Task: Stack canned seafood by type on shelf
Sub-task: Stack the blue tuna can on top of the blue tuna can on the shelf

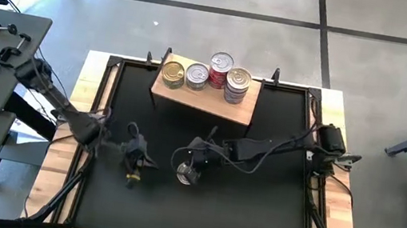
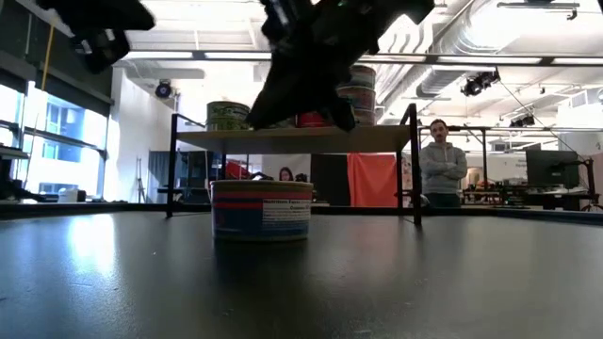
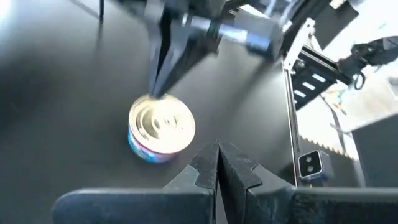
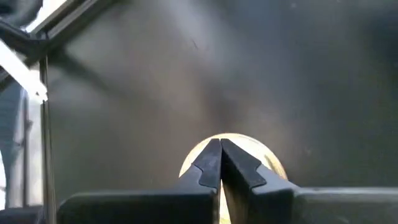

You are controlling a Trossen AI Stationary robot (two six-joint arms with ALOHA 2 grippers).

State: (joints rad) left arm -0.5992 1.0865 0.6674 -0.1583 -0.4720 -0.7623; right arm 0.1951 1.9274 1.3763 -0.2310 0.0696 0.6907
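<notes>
Mat (image 1: 252,218), large and black, across the table inside a wooden border. Shelf (image 1: 213,103) at the far edge, light wood on thin black legs, carrying tins along its back — one gold-lidded and one silver-lidded at the left end, taller stacks (image 1: 230,73) beside them. Right gripper (image 1: 194,164) out over mid-mat, directly above a lone tin (image 2: 262,209) with a red and blue label, fingers pressed together, holding nothing. Left gripper (image 1: 135,158) just beside on the mat's left half, fingers (image 3: 202,171) likewise closed and empty, pointed toward that same tin — gold lid up, standing flat on the mat.
</notes>
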